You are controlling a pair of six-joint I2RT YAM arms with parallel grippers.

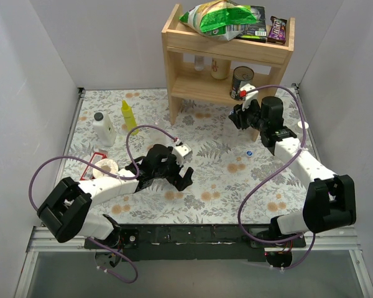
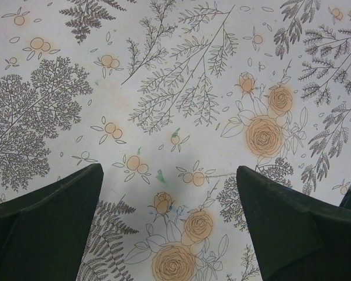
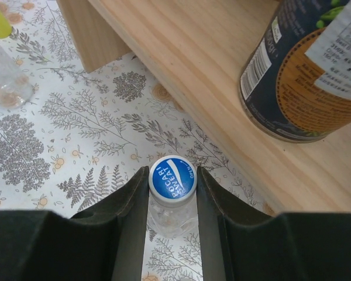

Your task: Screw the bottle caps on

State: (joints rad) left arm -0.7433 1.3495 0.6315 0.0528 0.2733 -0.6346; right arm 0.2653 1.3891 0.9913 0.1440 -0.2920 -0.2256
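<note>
Now right gripper (image 3: 171, 173) clamps blue cap (image 3: 172, 180), marked POCARI SWEAT, atop bottle (image 3: 164, 220); left gripper (image 2: 168, 168) gaping

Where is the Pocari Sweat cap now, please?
In the right wrist view, the cap tops a clear bottle within the right claw, beside the wooden shelf.

The shelf (image 1: 230, 49) stands at the desk's (image 1: 224, 205) far edge, a can (image 1: 241, 81) on its lower board. Just before that board stands a slim bottle (image 3: 172, 218), a cap (image 3: 172, 180) on it. A squeeze bottle (image 1: 128, 116) and a squat bottle (image 1: 103, 129) stand toward the far-left corner.
</note>
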